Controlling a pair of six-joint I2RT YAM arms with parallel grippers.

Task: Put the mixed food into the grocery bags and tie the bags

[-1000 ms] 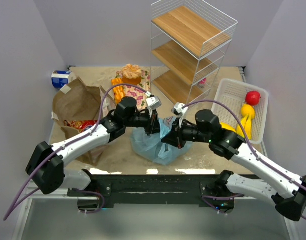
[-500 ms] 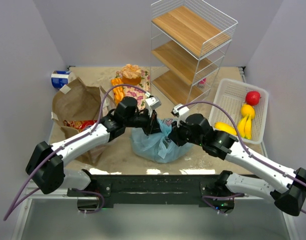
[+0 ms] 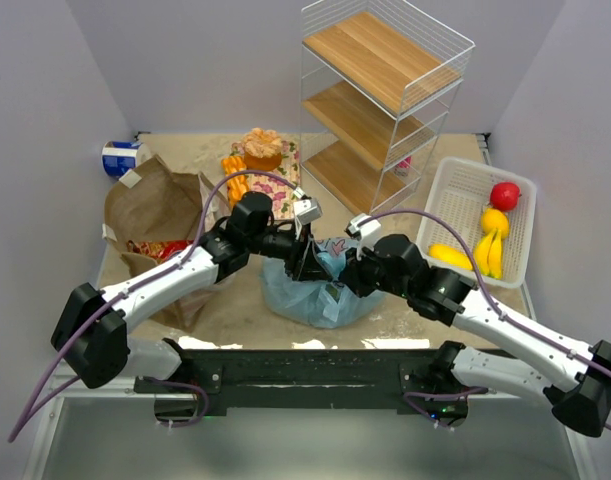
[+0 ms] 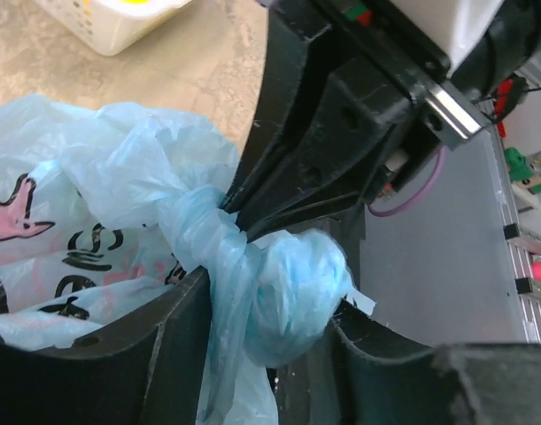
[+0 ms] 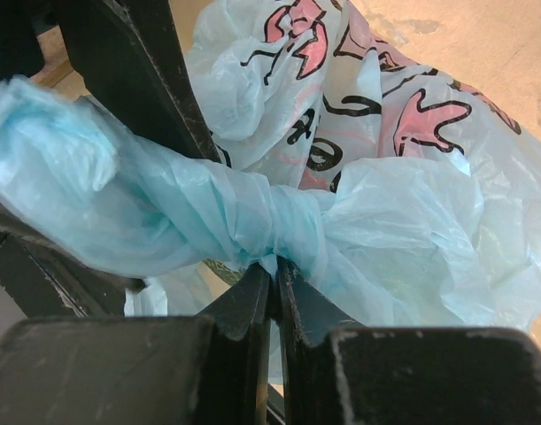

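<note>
The light-blue plastic bag (image 3: 315, 292) lies between the arms, its handles twisted into a knot (image 4: 288, 283). My left gripper (image 3: 307, 262) is open, its fingers spread around the knotted wad (image 4: 270, 310). My right gripper (image 3: 343, 277) is shut on the bag's twisted handle just under the knot (image 5: 274, 266); the printed bag body (image 5: 412, 221) bulges behind. The brown paper bag (image 3: 155, 210) lies at the left with red snack packets (image 3: 162, 247) in its mouth. The silver-and-blue can (image 3: 119, 158) lies at the back left. The blue bag's contents are hidden.
A white slatted basket (image 3: 465, 180) at the right holds a red fruit (image 3: 504, 195), a yellow fruit (image 3: 495, 221) and bananas (image 3: 453, 256). A wire shelf rack (image 3: 380, 100) stands at the back. Orange cake (image 3: 263, 150) and orange segments (image 3: 235, 178) sit behind the arms.
My right gripper has moved slightly right and down, close to the left gripper over the blue bag. The left gripper's fingers have spread apart.
</note>
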